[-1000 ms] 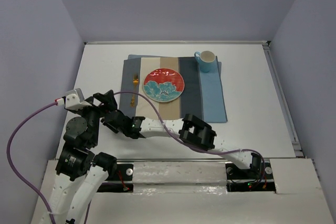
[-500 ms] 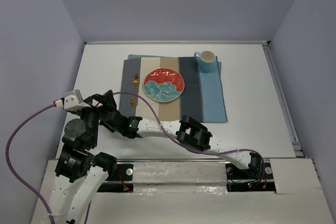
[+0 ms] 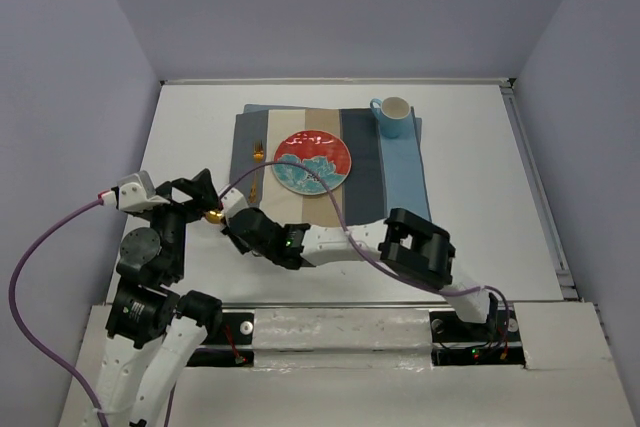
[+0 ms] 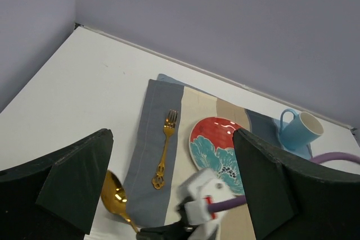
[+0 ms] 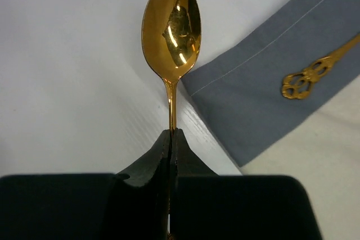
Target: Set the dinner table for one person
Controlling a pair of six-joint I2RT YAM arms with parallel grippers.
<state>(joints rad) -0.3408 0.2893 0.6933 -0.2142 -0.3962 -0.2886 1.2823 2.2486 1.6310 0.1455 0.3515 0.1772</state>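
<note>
Dinner table [image 3: 470, 177] beneath right fingers [image 5: 147, 164], gold spoon [image 5: 170, 26] pinched

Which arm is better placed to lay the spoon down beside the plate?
Right. The right gripper is shut on the handle of the gold spoon, which sits just off the edge of the placemat. The left gripper is open and empty.

We see the spoon [image 3: 213, 215] lifted off the table. Our right tool [image 3: 224, 220] now pinches its handle, with the bowl out over the white tabletop [image 3: 190, 137] just left of the placemat. Our right arm's [image 3: 420, 247] elbow has swung rightward.
</note>
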